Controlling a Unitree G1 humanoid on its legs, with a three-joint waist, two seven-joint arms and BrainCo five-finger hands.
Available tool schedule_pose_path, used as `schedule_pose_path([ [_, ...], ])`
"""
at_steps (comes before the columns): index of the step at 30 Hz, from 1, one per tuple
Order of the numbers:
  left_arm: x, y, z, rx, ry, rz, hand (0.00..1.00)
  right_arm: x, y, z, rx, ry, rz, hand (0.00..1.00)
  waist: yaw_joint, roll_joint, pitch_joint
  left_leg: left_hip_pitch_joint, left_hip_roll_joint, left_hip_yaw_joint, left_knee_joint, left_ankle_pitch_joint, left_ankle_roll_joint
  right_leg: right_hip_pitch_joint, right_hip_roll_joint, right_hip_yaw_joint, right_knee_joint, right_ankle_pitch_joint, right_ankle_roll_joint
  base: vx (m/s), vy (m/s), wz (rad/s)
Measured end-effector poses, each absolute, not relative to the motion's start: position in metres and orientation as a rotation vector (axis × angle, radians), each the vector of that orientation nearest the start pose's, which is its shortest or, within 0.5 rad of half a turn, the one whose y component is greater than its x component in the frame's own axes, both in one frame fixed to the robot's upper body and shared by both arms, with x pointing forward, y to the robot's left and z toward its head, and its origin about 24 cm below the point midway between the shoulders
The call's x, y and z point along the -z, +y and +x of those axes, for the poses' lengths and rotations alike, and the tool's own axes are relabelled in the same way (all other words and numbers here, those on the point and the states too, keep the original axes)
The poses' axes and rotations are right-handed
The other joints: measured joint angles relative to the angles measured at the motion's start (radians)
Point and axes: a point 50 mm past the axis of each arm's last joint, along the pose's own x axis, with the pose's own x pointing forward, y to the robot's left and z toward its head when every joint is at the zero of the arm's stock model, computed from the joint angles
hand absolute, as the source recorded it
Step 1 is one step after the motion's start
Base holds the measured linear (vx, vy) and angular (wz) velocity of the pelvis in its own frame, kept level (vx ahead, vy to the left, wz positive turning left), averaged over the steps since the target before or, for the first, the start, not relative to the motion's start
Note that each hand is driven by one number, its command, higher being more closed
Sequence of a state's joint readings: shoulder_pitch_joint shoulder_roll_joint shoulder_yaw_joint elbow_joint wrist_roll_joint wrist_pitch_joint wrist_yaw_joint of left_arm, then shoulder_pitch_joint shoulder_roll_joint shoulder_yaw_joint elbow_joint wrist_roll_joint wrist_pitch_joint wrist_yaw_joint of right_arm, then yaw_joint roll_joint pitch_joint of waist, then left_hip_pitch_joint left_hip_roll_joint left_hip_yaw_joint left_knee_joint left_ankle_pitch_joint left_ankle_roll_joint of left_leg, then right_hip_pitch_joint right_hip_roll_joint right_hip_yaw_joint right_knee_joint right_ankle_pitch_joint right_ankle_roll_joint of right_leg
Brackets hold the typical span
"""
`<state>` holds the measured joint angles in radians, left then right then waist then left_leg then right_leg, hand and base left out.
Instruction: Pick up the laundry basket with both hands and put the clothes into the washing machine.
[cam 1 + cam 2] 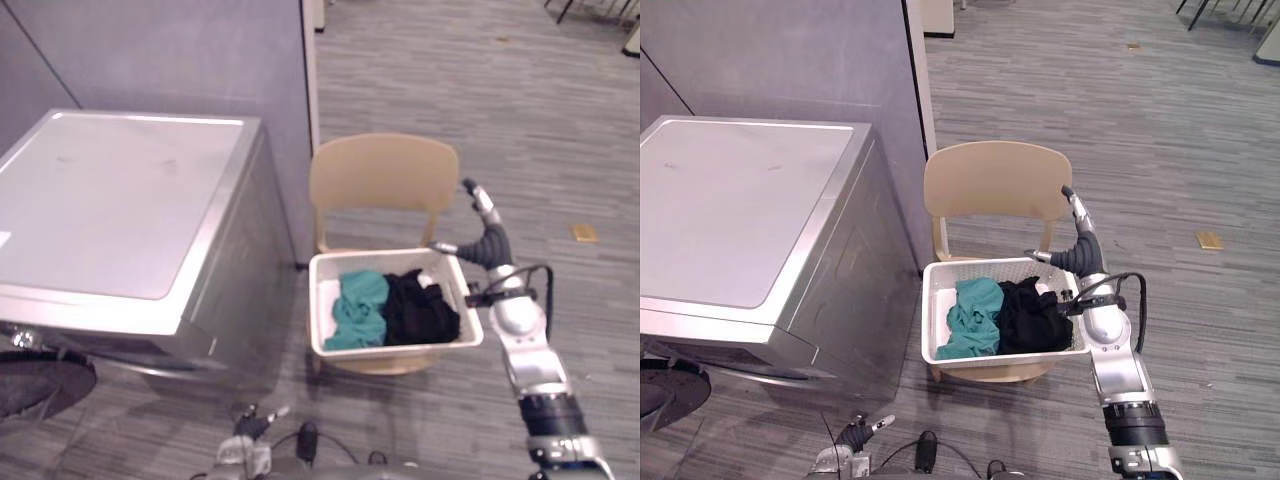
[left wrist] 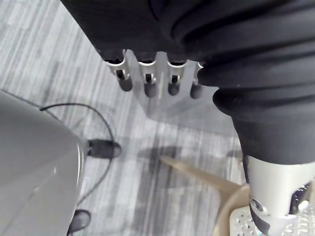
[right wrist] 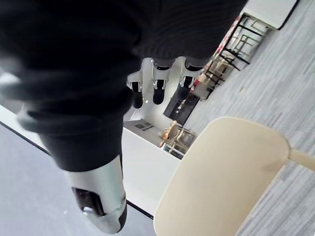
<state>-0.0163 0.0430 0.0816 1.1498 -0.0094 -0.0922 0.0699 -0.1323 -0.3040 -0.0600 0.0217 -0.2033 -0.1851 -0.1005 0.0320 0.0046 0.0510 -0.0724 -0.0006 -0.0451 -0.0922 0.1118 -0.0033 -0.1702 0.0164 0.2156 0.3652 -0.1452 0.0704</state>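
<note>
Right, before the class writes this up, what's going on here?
A humanoid robot is getting set to lift a white laundry basket that sits on a beige chair, with teal and black clothes inside. Its right hand is open beside the basket's right rim, not gripping it. Its left hand hangs low and open, away from the basket. The washing machine stands to the chair's left. Nothing is lifted yet.
</note>
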Motion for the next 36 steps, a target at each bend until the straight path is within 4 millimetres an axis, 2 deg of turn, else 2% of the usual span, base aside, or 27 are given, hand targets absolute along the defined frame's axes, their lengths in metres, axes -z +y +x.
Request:
schedule_pose_path([
  [2,0.160,0.180,0.117,-0.165,1.050,0.031,0.00,-0.089,-0.205,0.266,0.098,-0.274,-0.464,0.00,-0.024,-0.001,0.019,0.035,-0.008,0.002,0.001,-0.007,0.000,-0.060,0.005,0.000,0.193,-0.012,0.013,-0.06,-0.037,0.07],
  [3,0.161,0.182,0.115,-0.166,1.065,0.032,0.00,-0.081,-0.204,0.262,0.096,-0.242,-0.453,0.00,-0.026,-0.005,0.018,0.042,-0.012,0.013,0.009,-0.007,0.000,-0.103,-0.008,-0.003,0.302,-0.042,-0.011,-0.06,-0.038,0.04],
  [4,0.162,0.181,0.114,-0.166,1.070,0.032,0.00,-0.079,-0.204,0.260,0.097,-0.230,-0.451,0.00,-0.024,-0.004,0.019,0.042,-0.013,0.016,0.018,-0.010,0.000,-0.121,-0.025,-0.011,0.340,-0.056,-0.027,-0.09,-0.035,-0.12],
  [5,0.162,0.183,0.112,-0.169,1.077,0.033,0.00,-0.074,-0.206,0.257,0.100,-0.209,-0.451,0.00,-0.022,-0.001,0.020,0.035,-0.013,0.018,0.042,-0.020,-0.003,-0.141,-0.071,-0.016,0.376,-0.076,-0.033,-0.12,-0.043,-0.12],
  [7,0.162,0.189,0.110,-0.190,1.085,0.036,0.00,-0.068,-0.209,0.253,0.111,-0.177,-0.448,0.00,-0.018,-0.010,0.016,0.023,-0.011,0.017,0.075,-0.042,-0.025,-0.126,-0.128,0.028,0.328,-0.069,-0.017,-0.15,-0.140,-0.01],
  [9,0.162,0.196,0.107,-0.209,1.092,0.040,0.00,-0.061,-0.211,0.249,0.121,-0.143,-0.442,0.00,-0.019,-0.030,0.004,0.010,-0.010,-0.002,0.098,-0.057,-0.051,-0.061,-0.170,0.057,0.198,-0.033,0.053,-0.09,-0.213,0.24],
  [10,0.162,0.201,0.106,-0.218,1.093,0.046,0.00,-0.058,-0.210,0.247,0.123,-0.125,-0.436,0.00,-0.019,-0.048,-0.008,0.001,-0.010,-0.013,0.106,-0.058,-0.066,-0.025,-0.197,0.031,0.117,-0.035,0.090,-0.07,-0.366,0.29],
  [11,0.161,0.204,0.106,-0.230,1.089,0.046,0.00,-0.056,-0.209,0.247,0.123,-0.119,-0.428,0.00,-0.014,-0.059,-0.017,-0.010,0.007,-0.026,0.108,-0.052,-0.087,0.025,-0.207,-0.024,0.013,-0.078,0.097,-0.08,-0.387,0.16],
  [12,0.162,0.205,0.104,-0.251,1.092,0.029,0.00,-0.057,-0.210,0.248,0.119,-0.120,-0.432,0.00,-0.008,-0.051,-0.020,-0.020,0.033,-0.030,0.106,-0.045,-0.105,0.042,-0.191,-0.054,-0.047,-0.095,0.070,-0.21,-0.858,0.47],
  [13,0.166,0.187,0.095,-0.291,1.113,-0.077,0.00,-0.047,-0.209,0.248,0.086,-0.077,-0.424,0.00,0.007,0.021,-0.058,-0.059,0.201,-0.096,0.098,-0.009,-0.163,0.059,-0.019,-0.154,-0.101,-0.043,-0.018,-0.23,-0.736,0.56],
  [16,0.166,0.189,0.093,-0.327,1.111,-0.090,0.00,-0.043,-0.201,0.248,0.047,-0.068,-0.417,0.00,0.011,0.027,-0.059,-0.064,0.230,-0.094,0.093,0.005,-0.183,0.062,0.009,-0.187,-0.101,-0.043,-0.027,-0.12,-0.319,0.36],
  [17,0.167,0.190,0.089,-0.333,1.119,-0.090,0.00,-0.042,-0.197,0.248,0.028,-0.068,-0.411,0.00,0.020,0.030,-0.059,-0.070,0.225,-0.095,0.099,0.005,-0.183,0.068,0.006,-0.200,-0.091,-0.051,-0.039,0.00,-0.070,0.19],
  [19,0.167,0.190,0.089,-0.332,1.116,-0.088,0.00,-0.037,-0.196,0.243,0.027,-0.049,-0.401,0.00,0.013,0.027,-0.050,-0.083,0.204,-0.108,0.122,0.007,-0.181,0.074,-0.008,-0.228,-0.072,-0.061,-0.042,0.03,-0.027,0.54],
  [22,0.164,0.192,0.096,-0.323,1.082,-0.063,0.00,-0.027,-0.202,0.232,0.043,0.002,-0.405,0.00,0.014,0.025,-0.019,-0.119,0.160,-0.088,0.199,0.037,-0.145,0.104,-0.040,-0.287,-0.053,-0.083,-0.045,-0.03,-0.007,0.81],
  [23,0.163,0.196,0.096,-0.330,1.077,-0.049,0.00,-0.029,-0.203,0.233,0.044,-0.008,-0.409,0.00,0.009,0.017,-0.017,-0.124,0.137,-0.101,0.166,0.094,-0.124,0.095,-0.078,-0.309,-0.045,-0.098,-0.071,-0.14,0.101,0.57],
  [24,0.162,0.196,0.101,-0.332,1.062,-0.054,0.00,-0.031,-0.206,0.233,0.057,-0.013,-0.412,0.00,0.009,0.003,-0.010,-0.130,0.129,-0.081,0.199,0.066,-0.099,0.085,-0.104,-0.329,-0.038,-0.089,-0.069,-0.17,0.102,0.56],
  [25,0.161,0.196,0.102,-0.331,1.059,-0.051,0.00,-0.034,-0.210,0.235,0.074,-0.024,-0.419,0.00,0.010,0.002,-0.011,-0.148,0.127,-0.039,0.307,-0.010,-0.063,0.065,-0.131,-0.331,-0.023,-0.084,-0.059,-0.11,0.091,0.30],
  [26,0.161,0.197,0.101,-0.329,1.062,-0.044,0.00,-0.036,-0.212,0.236,0.079,-0.029,-0.425,0.00,0.009,0.003,-0.011,-0.145,0.130,-0.017,0.327,-0.032,-0.049,0.057,-0.143,-0.330,-0.018,-0.087,-0.055,-0.10,0.034,0.26],
  [27,0.162,0.195,0.098,-0.312,1.073,-0.030,0.00,-0.039,-0.216,0.236,0.092,-0.036,-0.441,0.00,0.000,0.018,-0.018,-0.118,0.144,0.026,0.290,-0.041,-0.064,0.046,-0.154,-0.333,-0.019,-0.084,-0.047,-0.05,0.080,0.32],
  [28,0.164,0.190,0.095,-0.285,1.089,-0.016,0.00,-0.040,-0.222,0.236,0.108,-0.034,-0.463,0.00,-0.015,0.043,-0.024,-0.075,0.163,0.033,0.195,-0.034,-0.103,0.033,-0.154,-0.345,-0.024,-0.071,-0.023,-0.03,0.121,0.36],
  [30,0.165,0.183,0.096,-0.225,1.100,0.024,0.00,-0.039,-0.232,0.235,0.133,-0.016,-0.490,0.00,-0.018,0.060,-0.022,-0.031,0.171,0.057,0.061,-0.036,-0.141,0.014,-0.160,-0.356,-0.031,-0.055,0.005,-0.01,0.211,0.27],
  [31,0.163,0.185,0.100,-0.212,1.087,0.043,0.00,-0.038,-0.232,0.235,0.137,-0.006,-0.498,0.00,-0.016,0.059,-0.023,-0.024,0.159,0.068,0.033,-0.037,-0.142,0.011,-0.172,-0.353,-0.044,-0.043,0.020,-0.02,0.290,0.08],
  [32,0.160,0.190,0.105,-0.196,1.062,0.080,0.00,-0.037,-0.229,0.236,0.122,-0.007,-0.508,0.00,-0.014,0.038,-0.015,-0.026,0.138,0.076,0.024,-0.037,-0.142,0.013,-0.192,-0.349,-0.067,-0.024,0.040,-0.02,0.243,0.01],
  [34,0.154,0.200,0.114,-0.202,1.011,0.110,0.00,-0.036,-0.224,0.237,0.099,-0.008,-0.515,0.00,-0.012,0.019,-0.018,-0.040,0.107,0.075,0.023,-0.041,-0.136,0.034,-0.215,-0.353,-0.129,0.013,0.069,0.00,0.208,0.10],
  [36,0.147,0.207,0.123,-0.195,0.953,0.140,0.00,-0.041,-0.224,0.241,0.093,-0.025,-0.529,0.00,-0.005,0.012,-0.018,-0.052,0.077,0.077,0.021,-0.044,-0.131,0.050,-0.235,-0.351,-0.190,0.050,0.089,0.01,0.183,0.07],
])
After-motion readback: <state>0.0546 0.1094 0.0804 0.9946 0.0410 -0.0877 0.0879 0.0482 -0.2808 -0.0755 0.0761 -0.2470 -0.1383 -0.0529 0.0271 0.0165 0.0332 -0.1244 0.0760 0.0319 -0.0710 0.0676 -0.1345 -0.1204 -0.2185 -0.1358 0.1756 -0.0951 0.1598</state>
